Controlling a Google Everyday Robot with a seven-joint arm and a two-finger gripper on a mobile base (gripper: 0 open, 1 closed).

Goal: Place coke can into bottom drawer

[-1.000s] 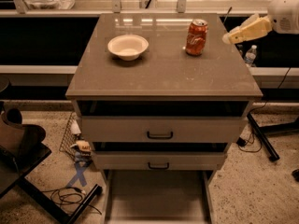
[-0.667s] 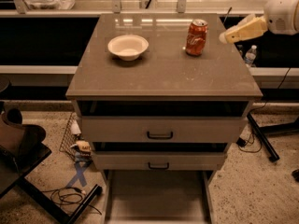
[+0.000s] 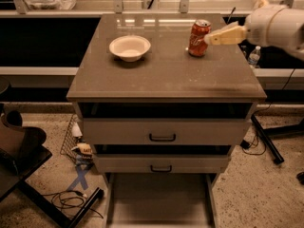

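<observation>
The red coke can (image 3: 198, 38) stands upright on the brown cabinet top (image 3: 166, 75), right of centre near the back. My gripper (image 3: 212, 38) reaches in from the right above can height, its pale fingertips nearer the camera than the can, not yet touching it. The bottom drawer (image 3: 160, 201) is pulled out at the foot of the cabinet, a shallow grey tray with side rails and nothing in it.
A white bowl (image 3: 129, 47) sits on the top, left of the can. Two upper drawers with black handles (image 3: 162, 137) are slightly out. A water bottle (image 3: 254, 57) stands behind at right. Cables (image 3: 71, 201) and a dark stand base (image 3: 28, 165) lie on the floor at left.
My gripper has moved left from beyond the cabinet's right edge towards the can. The can and bowl have not moved.
</observation>
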